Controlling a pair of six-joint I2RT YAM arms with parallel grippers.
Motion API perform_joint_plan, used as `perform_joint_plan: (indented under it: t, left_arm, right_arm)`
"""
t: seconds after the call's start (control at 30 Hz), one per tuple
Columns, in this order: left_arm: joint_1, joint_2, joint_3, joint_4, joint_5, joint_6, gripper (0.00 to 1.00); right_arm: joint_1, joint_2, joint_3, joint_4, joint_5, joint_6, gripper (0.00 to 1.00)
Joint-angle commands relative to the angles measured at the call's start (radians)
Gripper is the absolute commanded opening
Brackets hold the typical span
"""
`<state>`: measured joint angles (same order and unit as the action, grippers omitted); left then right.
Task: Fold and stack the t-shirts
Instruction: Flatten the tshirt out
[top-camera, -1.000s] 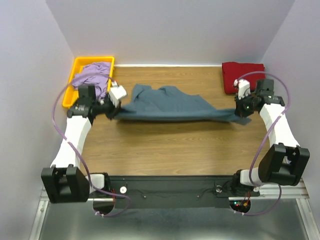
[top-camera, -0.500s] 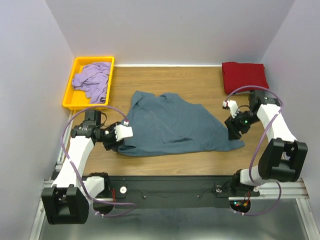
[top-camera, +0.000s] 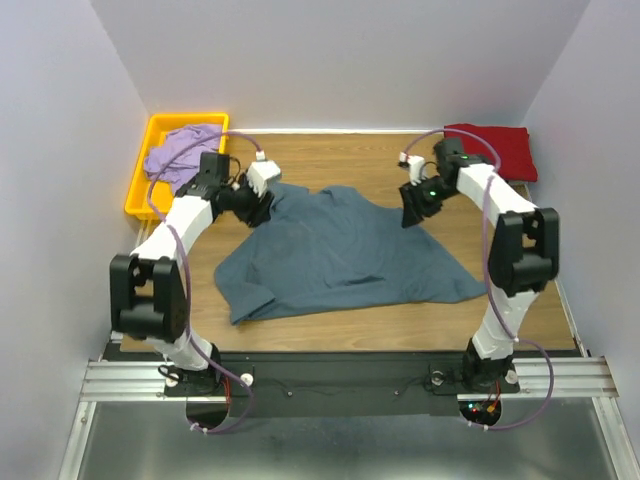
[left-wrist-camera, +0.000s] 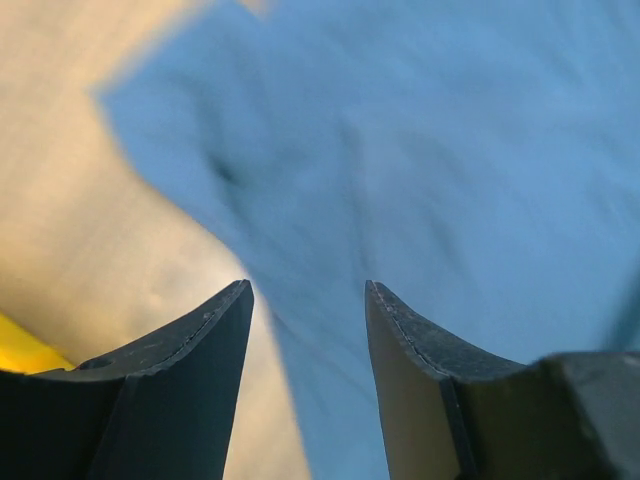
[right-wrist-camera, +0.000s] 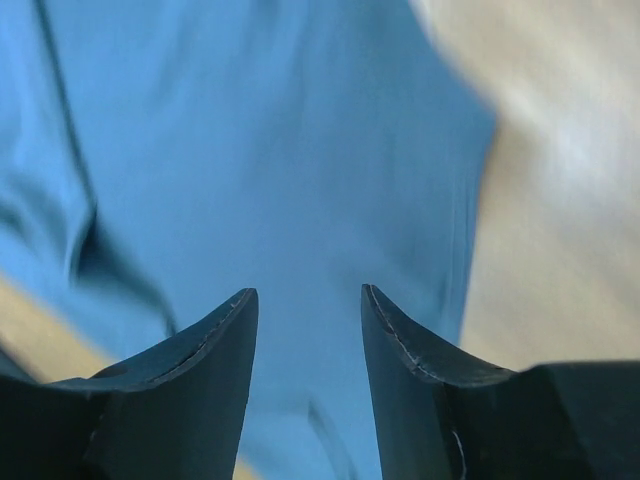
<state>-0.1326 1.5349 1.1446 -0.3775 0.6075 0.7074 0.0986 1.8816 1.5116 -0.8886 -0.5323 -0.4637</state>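
On table (top-camera: 330, 160) centre: blue-grey t-shirt (top-camera: 340, 250) spread | L gripper (left-wrist-camera: 305, 287) fingers apart, far-L edge | R gripper (right-wrist-camera: 303, 290) apart, far-R edge | contact unclear (blur)

Blue-grey t-shirt (left-wrist-camera: 450, 150) — smeared and edge-cropped in both wrist views

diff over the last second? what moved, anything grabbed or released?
The slate blue-grey cotton t-shirt, stretched between both grippers, was pulled toward the near edge and laid on the wooden table. The left gripper and right gripper let go and moved to its far edge, jaws open. Unchanged: folded dark red t-shirt far right, lavender t-shirt in the yellow plastic tray.
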Motion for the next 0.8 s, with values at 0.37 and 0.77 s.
perform_joint_plan:
  t: [0.37, 0.77]
  left_arm:
    - [-0.068, 0.467, 0.426, 0.238, -0.225, -0.373, 0.74]
    - [-0.067, 0.611, 0.538, 0.194, -0.331, -0.424, 0.40]
  right_arm:
    - [0.119, 0.343, 0.294, 0.208, 0.219, 0.235, 0.59]
    - [0.122, 0.225, -0.031, 0.185, 0.327, 0.070, 0.12]
